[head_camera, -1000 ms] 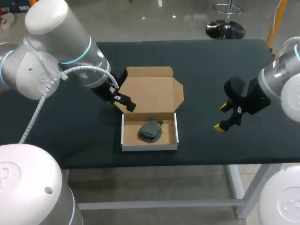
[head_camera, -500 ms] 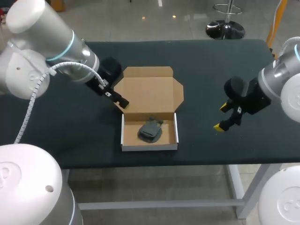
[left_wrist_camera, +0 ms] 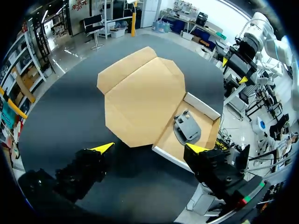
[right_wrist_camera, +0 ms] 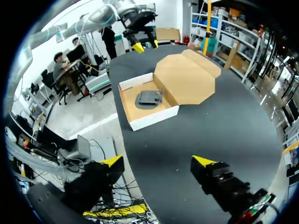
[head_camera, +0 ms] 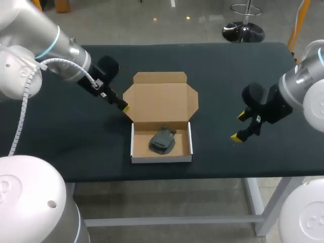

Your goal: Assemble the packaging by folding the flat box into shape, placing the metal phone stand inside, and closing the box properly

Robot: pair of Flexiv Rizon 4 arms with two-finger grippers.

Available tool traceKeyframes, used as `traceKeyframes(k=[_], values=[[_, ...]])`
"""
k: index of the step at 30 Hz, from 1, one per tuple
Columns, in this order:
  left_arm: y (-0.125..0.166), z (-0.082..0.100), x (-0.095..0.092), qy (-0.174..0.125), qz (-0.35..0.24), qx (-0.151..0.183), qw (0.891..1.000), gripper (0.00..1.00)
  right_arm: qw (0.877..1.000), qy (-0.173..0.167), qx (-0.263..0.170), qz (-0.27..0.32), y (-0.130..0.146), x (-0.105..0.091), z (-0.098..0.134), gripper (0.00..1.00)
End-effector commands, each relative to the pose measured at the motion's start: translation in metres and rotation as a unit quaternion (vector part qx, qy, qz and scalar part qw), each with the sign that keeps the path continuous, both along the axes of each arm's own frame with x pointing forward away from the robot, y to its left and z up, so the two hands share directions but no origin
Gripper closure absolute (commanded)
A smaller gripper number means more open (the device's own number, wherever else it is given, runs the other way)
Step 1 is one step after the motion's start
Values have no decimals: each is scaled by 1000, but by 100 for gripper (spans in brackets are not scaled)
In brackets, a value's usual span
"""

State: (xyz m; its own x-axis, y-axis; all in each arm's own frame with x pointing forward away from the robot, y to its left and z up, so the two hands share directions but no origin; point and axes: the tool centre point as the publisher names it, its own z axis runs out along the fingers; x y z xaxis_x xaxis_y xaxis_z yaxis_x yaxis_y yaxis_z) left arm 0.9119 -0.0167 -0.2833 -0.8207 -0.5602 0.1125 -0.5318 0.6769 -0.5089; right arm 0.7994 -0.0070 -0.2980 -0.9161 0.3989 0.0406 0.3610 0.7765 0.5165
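The dark worktop (head_camera: pixel 228 76) carried the box (head_camera: pixel 162 158) at its near middle, with the phone stand (head_camera: pixel 162 140) inside and the lid (head_camera: pixel 161 101) flat behind. The left jaws had withdrawn leftward from the lid's hinge, released and empty. The right jaws remained released, well right. Closing appeared outstanding.

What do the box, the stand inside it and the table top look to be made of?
Box: cardboard, matte brown inside, white outer walls, crisp fold lines. Stand: dull dark grey with no shine; possibly coated metal, cannot tell. Table top: dark and matte, probably a cloth-like covering.
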Motion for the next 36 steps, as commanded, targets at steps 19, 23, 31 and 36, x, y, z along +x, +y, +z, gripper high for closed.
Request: traceKeyframes(k=[19,23,31,36], values=[[16,-8,27,20,-13,-41,999,0,1000,2,2,2,-2,0,2,0],[19,-15,25,34,-31,-52,998,0,1000,2,2,2,-2,0,2,0],[27,-20,29,38,-62,-81,994,0,1000,2,0,4,-1,0,2,0],[34,-24,36,50,-71,-121,989,0,1000,13,-12,25,4,6,6,0]])
